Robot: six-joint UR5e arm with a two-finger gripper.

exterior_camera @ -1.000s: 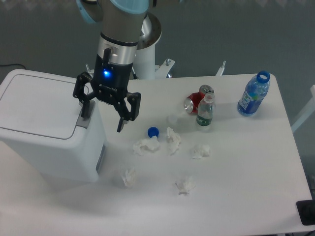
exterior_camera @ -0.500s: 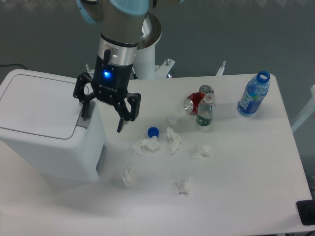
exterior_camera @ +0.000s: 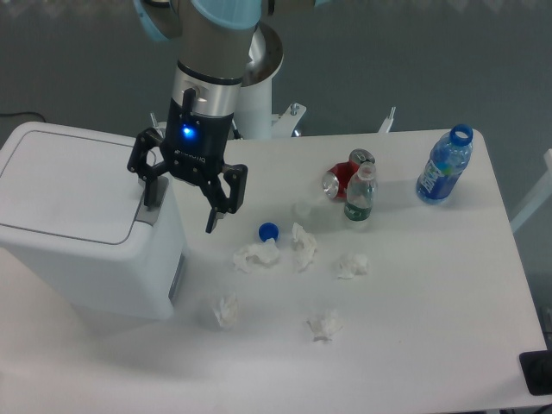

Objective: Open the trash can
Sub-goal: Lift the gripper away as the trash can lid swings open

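Note:
The trash can (exterior_camera: 82, 220) is a large white boxy bin at the left of the table, its flat lid shut. Its grey push tab (exterior_camera: 147, 212) sits at the lid's right edge. My gripper (exterior_camera: 183, 210) hangs over the bin's right top edge with its jaws wide open and empty. The left finger (exterior_camera: 154, 191) stands right at the grey tab; I cannot tell if it touches. The right finger (exterior_camera: 216, 211) hangs beyond the bin's side, above the table.
On the table lie a blue bottle cap (exterior_camera: 269, 231), several crumpled tissues (exterior_camera: 257, 254), a red can (exterior_camera: 342, 178) on its side, a small clear bottle (exterior_camera: 360, 197) and a blue capped bottle (exterior_camera: 444, 166). The robot's white base post (exterior_camera: 255, 108) stands behind the table.

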